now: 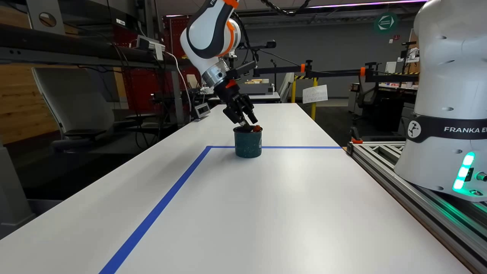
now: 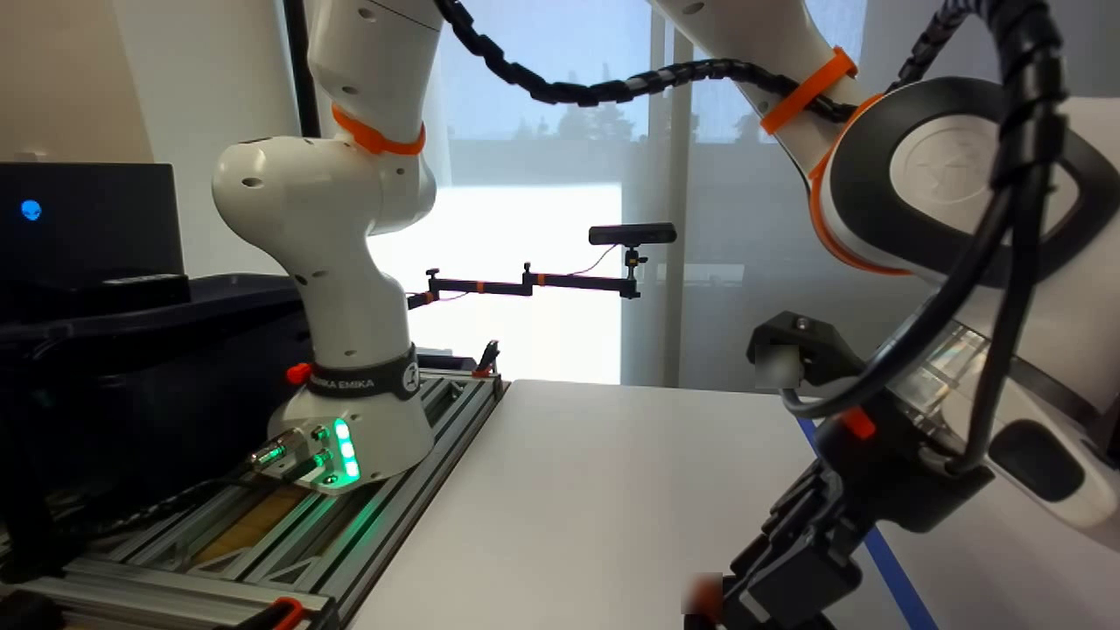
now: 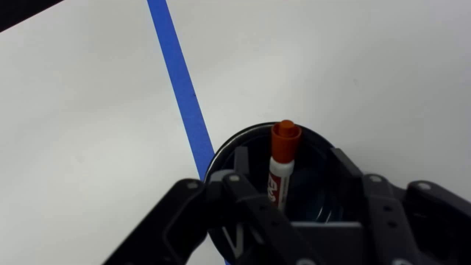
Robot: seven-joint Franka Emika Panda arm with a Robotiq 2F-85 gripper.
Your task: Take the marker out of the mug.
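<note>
Marker [image 3: 283, 165] in mug [image 1: 248, 145], lower end unseen

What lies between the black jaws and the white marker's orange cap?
No object: in the wrist view, only the dark inside of the cylindrical teal mug shows between the open jaws and the white marker at its orange cap.

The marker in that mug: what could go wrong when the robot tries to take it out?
Three things, perhaps. The mug stands upright with nothing seen holding it, so if the open gripper catches on it, it could tip or slide. The marker slants rather than standing straight, so closing on it might twist it or let it slip. Its orange cap is the end that points up, so a pull there might bring off the cap alone.
</note>
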